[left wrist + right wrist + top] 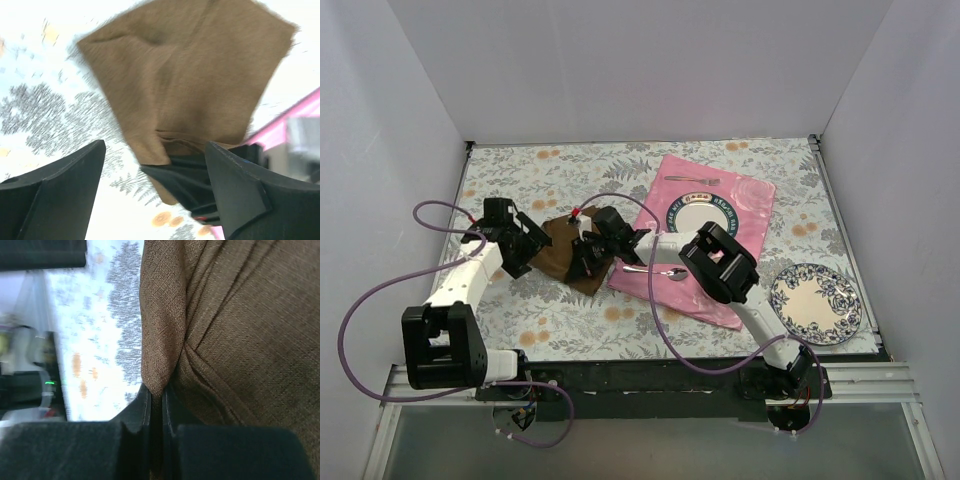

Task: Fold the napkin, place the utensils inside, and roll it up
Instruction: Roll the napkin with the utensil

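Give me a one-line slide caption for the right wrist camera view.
Right gripper pinched shut on a folded edge of the plain dark brown cloth napkin, with the floral-print tablecloth behind.

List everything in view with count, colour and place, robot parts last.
napkin: one, dark brown, left of the mat
mat: one, pink, centre right
plates: two, white and blue; one on the mat, the other on the tablecloth to its right
fork: one, silver, mat's far edge
spoon: one, silver, mat's near left edge
tablecloth: one, pale floral, covers the table
cables: purple, looping from both arms
left pincer: black, open, at the napkin
right pincer: black, shut on a napkin fold
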Motion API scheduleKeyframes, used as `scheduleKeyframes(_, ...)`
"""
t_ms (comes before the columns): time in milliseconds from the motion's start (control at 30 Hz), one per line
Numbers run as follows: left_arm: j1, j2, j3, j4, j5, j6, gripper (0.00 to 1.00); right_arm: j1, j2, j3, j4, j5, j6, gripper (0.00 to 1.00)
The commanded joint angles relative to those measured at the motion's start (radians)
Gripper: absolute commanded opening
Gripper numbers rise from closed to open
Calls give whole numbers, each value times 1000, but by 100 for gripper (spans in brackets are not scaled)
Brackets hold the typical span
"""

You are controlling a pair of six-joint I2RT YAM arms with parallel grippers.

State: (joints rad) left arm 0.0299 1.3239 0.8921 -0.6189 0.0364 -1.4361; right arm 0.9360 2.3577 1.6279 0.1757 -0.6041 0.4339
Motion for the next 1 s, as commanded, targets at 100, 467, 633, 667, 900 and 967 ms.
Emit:
scheduleKeyframes(100,2,-11,-94,48,22,-33,79,-42,69,-181,496,-224,623,1)
scheduleKeyframes(467,-13,98,-136,157,65,-112,71,-60,83,-243,645,-200,775,1)
scheduleKeyframes(633,-16,144,-157,185,50,-122,61,-59,86,-234,637,-191,773,1)
scheduleKeyframes(667,-16,156,-159,185,37,-116,58,-59,86,-232,636,-191,772,1)
scheduleKeyframes(900,-15,186,-145,203,-72,-55,25,-58,45,-227,458,-171,594,1)
scheduleKeyframes(967,-16,186,-137,200,-72,-44,14,-57,22,-195,318,-163,461,3)
